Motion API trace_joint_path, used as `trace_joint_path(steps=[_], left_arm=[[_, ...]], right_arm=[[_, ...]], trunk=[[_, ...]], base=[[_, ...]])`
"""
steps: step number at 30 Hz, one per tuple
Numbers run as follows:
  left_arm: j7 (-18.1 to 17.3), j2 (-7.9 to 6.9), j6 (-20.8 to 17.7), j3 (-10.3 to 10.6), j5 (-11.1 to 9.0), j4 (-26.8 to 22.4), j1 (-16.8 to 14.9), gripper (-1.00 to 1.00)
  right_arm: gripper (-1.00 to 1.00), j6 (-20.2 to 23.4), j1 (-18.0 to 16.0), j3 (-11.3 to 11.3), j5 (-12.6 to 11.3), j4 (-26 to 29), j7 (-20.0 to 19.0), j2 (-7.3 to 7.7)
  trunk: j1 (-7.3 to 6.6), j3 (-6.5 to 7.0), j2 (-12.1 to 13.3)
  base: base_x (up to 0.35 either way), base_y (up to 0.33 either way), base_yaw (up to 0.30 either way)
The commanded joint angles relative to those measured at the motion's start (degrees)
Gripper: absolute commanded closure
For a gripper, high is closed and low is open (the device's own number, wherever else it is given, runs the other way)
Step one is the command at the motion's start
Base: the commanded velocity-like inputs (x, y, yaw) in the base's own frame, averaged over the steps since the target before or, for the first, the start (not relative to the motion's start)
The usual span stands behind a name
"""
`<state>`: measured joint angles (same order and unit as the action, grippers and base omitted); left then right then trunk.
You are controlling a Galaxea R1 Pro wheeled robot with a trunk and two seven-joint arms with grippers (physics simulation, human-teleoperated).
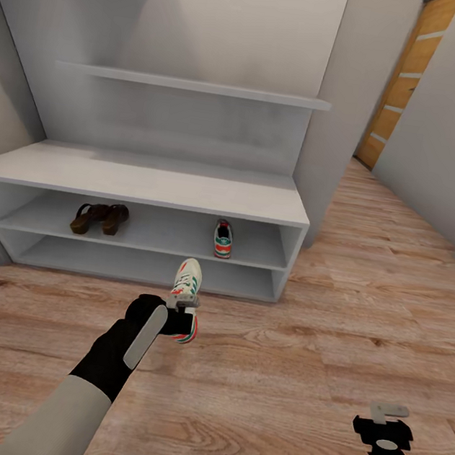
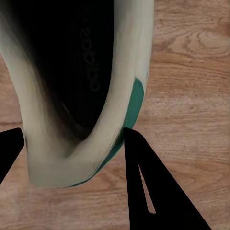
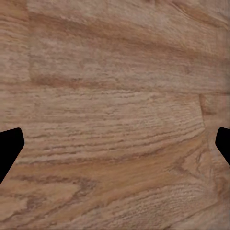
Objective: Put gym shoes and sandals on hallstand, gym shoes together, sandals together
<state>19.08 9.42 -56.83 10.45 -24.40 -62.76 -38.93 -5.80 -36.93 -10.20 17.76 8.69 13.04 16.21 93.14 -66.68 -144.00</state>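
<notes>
From the head camera, a low white hallstand [image 1: 147, 180] stands against a pale grey wall, with a flat bench-like top, two open shelf levels and a thin wall shelf [image 1: 194, 85] higher up; its surfaces are smooth and matte. On the upper open level, toward its left end, two dark brown strappy sandals [image 1: 100, 218] sit side by side and touching, while one gym shoe [image 1: 223, 238], white with green stripes and a red-orange patch, rests well apart from them near the right end. The left gripper [image 1: 184, 314], on a black and white arm, is clamped on the second gym shoe [image 1: 187, 287], carried above the corridor floor [image 1: 296, 354] just in front of the hallstand's lower shelf, toe toward the rack. The floor is light-brown wood-plank laminate with strong grain, running on to the right past a wall corner toward an orange-brown door [image 1: 413, 80]. The right gripper [image 1: 388, 419] hangs low over the planks at the lower right. In the left wrist view, the shoe's [image 2: 72, 96] dark hollow interior and cream rim with a green panel sit between black fingers [image 2: 158, 191], which press its sides over the laminate [image 2: 191, 72]. In the right wrist view, black fingertips [image 3: 8, 148] stand wide apart at the frame's opposite edges, with bare swirling grain on the planks [image 3: 115, 115] between them.
</notes>
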Motion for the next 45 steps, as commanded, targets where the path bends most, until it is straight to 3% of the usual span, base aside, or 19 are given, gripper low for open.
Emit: trace_joint_path(steps=[1, 15, 17, 23, 45], left_arm=[[-0.1, 0.0, -0.04, 0.01, 0.17, 0.0, 0.0, 1.0], [0.49, -0.04, -0.04, -0.02, 0.82, -0.32, 0.0, 1.0], [2.8, -0.05, -0.04, 0.0, 2.11, -0.42, 0.0, 1.0], [6.49, -0.02, -0.09, 0.06, 3.03, -0.51, 0.0, 1.0], [7.28, 0.02, -0.12, 0.36, 3.13, -2.5, 0.0, 1.0]], right_arm=[[-1.0, 0.0, 0.0, 0.0, 0.0, 0.0, 0.21, -0.01], [-1.0, 0.0, -0.01, 0.0, -0.01, 0.01, 1.01, -0.04], [-1.0, 0.0, 0.01, 0.0, -0.01, 0.01, 1.02, -0.04], [-1.0, 0.02, -0.01, 0.01, -0.01, 0.01, 1.02, -0.04], [-1.0, 0.04, 0.0, 0.09, 0.0, 0.01, 1.02, -0.06]], trunk=[[0.0, 0.0, 0.0], [0.0, 0.0, 0.0], [0.0, 0.0, 0.0], [0.0, 0.0, 0.0], [0.0, 0.0, 0.0]], base=[[0.048, 0.0, 0.0], [0.05, 0.0, 0.0], [0.015, 0.0, 0.0], [0.005, 0.0, 0.0], [0.058, 0.0, 0.0]])
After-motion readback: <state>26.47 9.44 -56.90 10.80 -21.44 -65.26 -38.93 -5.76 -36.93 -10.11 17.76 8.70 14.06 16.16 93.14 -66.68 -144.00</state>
